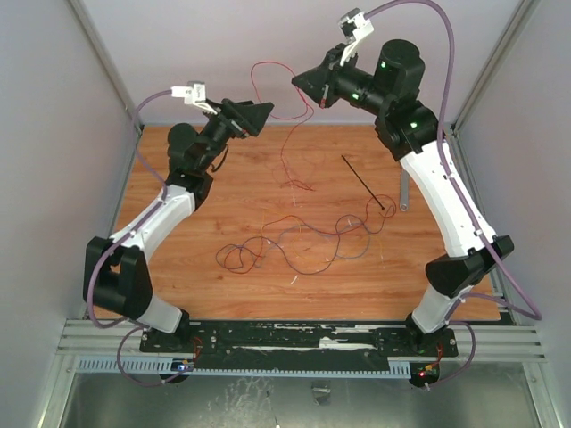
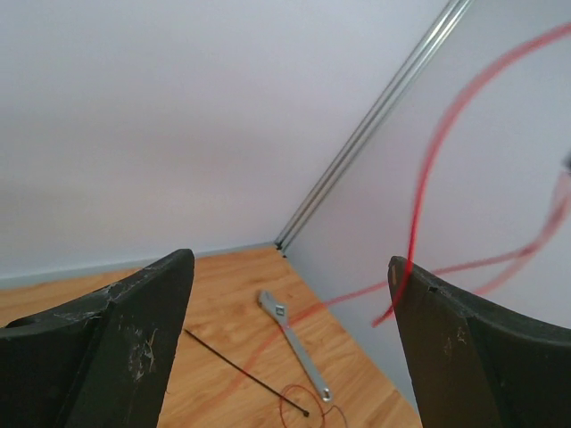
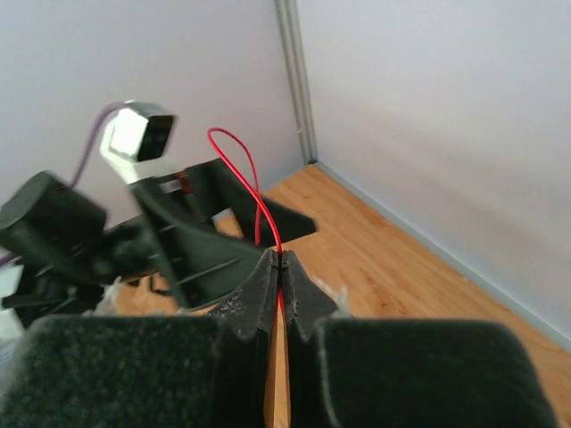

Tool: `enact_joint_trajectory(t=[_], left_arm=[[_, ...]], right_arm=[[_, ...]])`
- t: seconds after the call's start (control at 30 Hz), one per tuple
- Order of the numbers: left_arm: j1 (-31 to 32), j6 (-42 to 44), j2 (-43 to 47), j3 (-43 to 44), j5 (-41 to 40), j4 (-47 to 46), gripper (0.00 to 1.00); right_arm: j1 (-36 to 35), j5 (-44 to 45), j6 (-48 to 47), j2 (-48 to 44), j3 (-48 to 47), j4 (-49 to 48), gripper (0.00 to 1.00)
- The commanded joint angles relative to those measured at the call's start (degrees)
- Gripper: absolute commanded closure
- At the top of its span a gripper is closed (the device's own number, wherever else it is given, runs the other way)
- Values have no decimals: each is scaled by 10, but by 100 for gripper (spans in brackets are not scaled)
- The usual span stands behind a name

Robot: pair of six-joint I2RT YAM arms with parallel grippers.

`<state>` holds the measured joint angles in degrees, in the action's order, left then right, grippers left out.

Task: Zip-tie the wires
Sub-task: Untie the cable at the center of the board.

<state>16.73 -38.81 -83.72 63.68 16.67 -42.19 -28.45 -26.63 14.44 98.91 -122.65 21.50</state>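
Presently the wooden table carries most of the wires as a loose tangle at its middle. One red strand is raised off it toward the far wall.

Step in hand, as judged: gathering strands into a bundle ahead of tying. To do it well, the raised strand wants enough tension for the free hand to close around it without dragging the tangle across the tie. The loop wants drawing in gently, since wire this thin will likely slip or kink.

Right gripper: fingers pressed together, pinching the red strand, which rises above them in a narrow loop.

Left gripper: fingers spread wide, holding nothing. The red strand passes blurred beside its right finger; contact cannot be told.

Both grippers hang above the far part of the table, tips facing each other, near but apart.

Wrench: flat on the right side, untouched.

Zip tie: flat on the table just left of the wrench, not yet around any wire. Its near end lies by the tangle.
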Motion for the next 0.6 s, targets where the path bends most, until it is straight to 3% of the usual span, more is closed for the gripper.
enact_joint_trajectory(t=[0.0, 0.1, 0.23, 0.37, 0.47, 0.57], left_arm=[[17, 26, -41, 63, -21, 25, 6], [24, 17, -65, 77, -8, -11, 19], [25, 0, -79, 69, -11, -54, 63], [25, 2, -69, 51, -11, -98, 98], [25, 18, -43, 39, -20, -102, 100], [25, 63, -10, 63, -31, -38, 100]], right_arm=[[2, -64, 36, -45, 39, -36, 100], [2, -62, 44, -71, 72, -48, 100], [3, -25, 39, -99, 96, -32, 100], [7, -11, 28, -122, 123, -27, 100], [14, 1, 17, -126, 136, -15, 100], [22, 33, 3, -121, 145, -2, 100]])
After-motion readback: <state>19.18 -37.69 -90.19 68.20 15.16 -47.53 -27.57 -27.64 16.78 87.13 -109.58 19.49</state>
